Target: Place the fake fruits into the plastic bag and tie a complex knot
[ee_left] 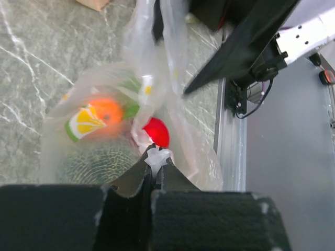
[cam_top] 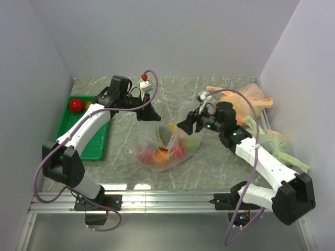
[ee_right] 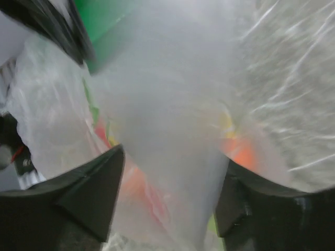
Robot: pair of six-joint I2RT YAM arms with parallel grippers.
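The clear plastic bag (cam_top: 166,146) lies mid-table with fake fruits inside: a red ball (ee_left: 157,132), an orange ball (ee_left: 107,111) and a dull green round piece (ee_left: 97,166). My left gripper (cam_top: 152,115) is shut on a twisted bit of the bag's plastic (ee_left: 157,156) at its upper left. My right gripper (cam_top: 184,124) is open at the bag's upper right, its fingers (ee_right: 94,193) set wide on both sides of a strip of bag film (ee_right: 172,157). A red ball (cam_top: 76,104) and an orange one (cam_top: 88,105) lie in the green tray (cam_top: 94,146).
An orange-tinted bag (cam_top: 241,102) and a pale green bag (cam_top: 275,144) lie at the back right. The green tray stands at the left by the wall. White walls close in three sides. A metal rail (cam_top: 167,201) runs along the near edge.
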